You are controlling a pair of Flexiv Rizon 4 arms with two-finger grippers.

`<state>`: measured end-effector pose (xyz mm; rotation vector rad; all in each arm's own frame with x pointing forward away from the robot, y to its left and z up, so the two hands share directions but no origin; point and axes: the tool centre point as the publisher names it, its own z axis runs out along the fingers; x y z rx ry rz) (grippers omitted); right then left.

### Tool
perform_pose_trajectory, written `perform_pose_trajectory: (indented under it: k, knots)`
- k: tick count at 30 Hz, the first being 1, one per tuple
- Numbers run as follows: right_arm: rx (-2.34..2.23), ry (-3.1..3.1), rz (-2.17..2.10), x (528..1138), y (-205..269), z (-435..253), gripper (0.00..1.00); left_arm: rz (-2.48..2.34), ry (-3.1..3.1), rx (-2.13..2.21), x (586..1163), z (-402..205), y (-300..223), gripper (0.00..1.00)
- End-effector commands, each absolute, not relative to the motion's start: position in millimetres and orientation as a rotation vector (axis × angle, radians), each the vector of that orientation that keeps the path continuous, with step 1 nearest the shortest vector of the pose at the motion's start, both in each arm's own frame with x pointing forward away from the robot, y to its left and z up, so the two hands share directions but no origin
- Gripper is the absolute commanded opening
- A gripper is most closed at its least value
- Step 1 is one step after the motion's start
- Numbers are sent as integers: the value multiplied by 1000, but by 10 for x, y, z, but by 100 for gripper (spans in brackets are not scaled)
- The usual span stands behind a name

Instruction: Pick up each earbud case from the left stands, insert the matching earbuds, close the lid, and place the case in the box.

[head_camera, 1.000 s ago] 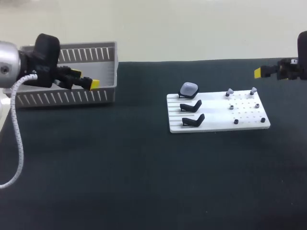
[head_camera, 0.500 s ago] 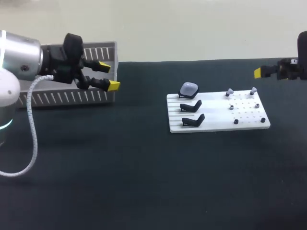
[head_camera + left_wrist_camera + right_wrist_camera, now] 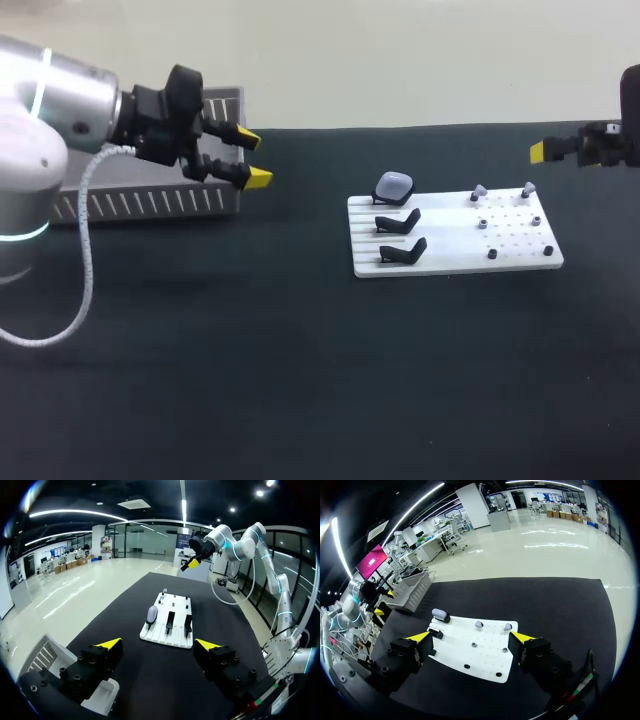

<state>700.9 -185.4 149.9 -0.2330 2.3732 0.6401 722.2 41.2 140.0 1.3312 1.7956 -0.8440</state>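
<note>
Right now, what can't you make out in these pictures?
Box contents: head view, hidden by its near wall and the left arm.
Case lid, open or shut: too small in every view.
Earbuds: too small in every view for detail.
Right gripper: cut off by head view's edge; one yellow tip shows.

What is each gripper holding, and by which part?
Nothing. The left gripper and right gripper are both open and empty; the earbud case sits on the board.
</note>
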Motion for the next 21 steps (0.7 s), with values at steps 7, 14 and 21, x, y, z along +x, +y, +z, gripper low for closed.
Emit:
perform_pose_trajectory:
  k: [7,14,21]
  knots:
    - [-234,2373,640,7004,-1856,1500,100,-841,1786,1336,7239,1373,411,100]
    - [-234,2373,640,7004,-1856,1500,100,-901,1697,1395,7311,1265,208,100]
    - [-234,2373,640,7004,-1856,1500,100,-960,1691,1449,7422,1046,-22,100]
